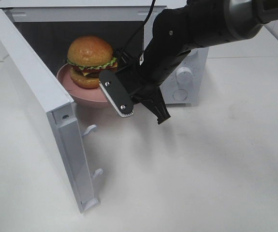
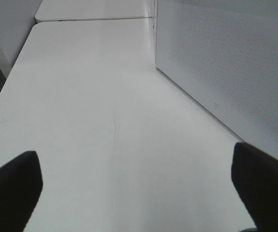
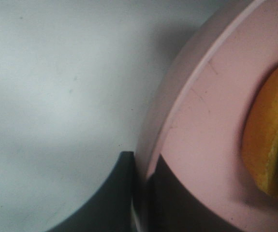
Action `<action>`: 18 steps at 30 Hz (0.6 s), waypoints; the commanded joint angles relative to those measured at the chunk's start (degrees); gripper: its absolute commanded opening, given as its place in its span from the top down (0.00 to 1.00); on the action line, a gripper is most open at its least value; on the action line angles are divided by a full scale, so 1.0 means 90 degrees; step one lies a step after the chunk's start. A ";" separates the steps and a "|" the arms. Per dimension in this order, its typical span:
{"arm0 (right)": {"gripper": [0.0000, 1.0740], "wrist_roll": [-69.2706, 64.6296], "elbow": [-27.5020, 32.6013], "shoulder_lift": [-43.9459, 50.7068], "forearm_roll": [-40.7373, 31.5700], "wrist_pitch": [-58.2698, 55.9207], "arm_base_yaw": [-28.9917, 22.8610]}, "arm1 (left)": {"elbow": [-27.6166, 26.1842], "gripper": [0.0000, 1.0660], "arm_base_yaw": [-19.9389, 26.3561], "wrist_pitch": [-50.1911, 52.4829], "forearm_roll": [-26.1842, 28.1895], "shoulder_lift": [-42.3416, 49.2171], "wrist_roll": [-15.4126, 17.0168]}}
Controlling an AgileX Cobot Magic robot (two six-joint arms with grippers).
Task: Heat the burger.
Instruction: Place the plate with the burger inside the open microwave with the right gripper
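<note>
The burger (image 1: pixel 90 60), with a golden bun, green lettuce and a dark patty, sits on a round pink plate (image 1: pixel 76 89) in the open mouth of the white microwave (image 1: pixel 197 63). My right gripper (image 1: pixel 145 117) reaches in from the upper right at the plate's right rim. In the right wrist view the plate's rim (image 3: pixel 177 96) runs between my two dark fingers (image 3: pixel 109 203), which stand close together on it; the bun's edge (image 3: pixel 269 140) shows beside them. My left gripper (image 2: pixel 139 193) is open and empty over bare table; it is out of the high view.
The microwave door (image 1: pixel 32 72) stands swung open to the left, with two latch hooks (image 1: pixel 90 129) on its inner edge. Two knobs (image 1: pixel 183 73) are on the panel behind my right arm. A white perforated microwave panel (image 2: pixel 226 63) stands beside the left gripper. The white table (image 1: pixel 201 169) extends in front.
</note>
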State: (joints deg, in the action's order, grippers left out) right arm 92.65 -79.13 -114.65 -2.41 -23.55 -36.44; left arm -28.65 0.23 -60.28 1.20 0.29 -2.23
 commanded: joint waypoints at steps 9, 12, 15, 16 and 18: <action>1.00 -0.0420 -0.1120 -0.0484 0.0267 0.0032 0.0032 | 0.0019 0.06 -0.0013 0.0089 0.0025 0.0140 0.0013; 1.00 -0.0509 -0.1464 -0.0713 0.0306 -0.0045 0.0032 | 0.0019 0.06 -0.0013 0.0089 0.0025 0.0140 0.0013; 1.00 -0.0560 -0.1770 -0.0904 0.0401 -0.0236 0.0032 | 0.0019 0.06 -0.0013 0.0089 0.0025 0.0140 0.0013; 1.00 -0.0560 -0.1770 -0.0904 0.0401 -0.0236 0.0032 | 0.0019 0.06 -0.0013 0.0089 0.0025 0.0140 0.0013; 1.00 -0.0605 -0.1967 -0.1025 0.0401 -0.0331 0.0032 | 0.0019 0.06 -0.0013 0.0089 0.0025 0.0140 0.0013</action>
State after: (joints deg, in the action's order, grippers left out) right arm 87.72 -95.57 -124.56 0.80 -29.22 -36.38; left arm -28.65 0.23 -60.28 1.20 0.29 -2.23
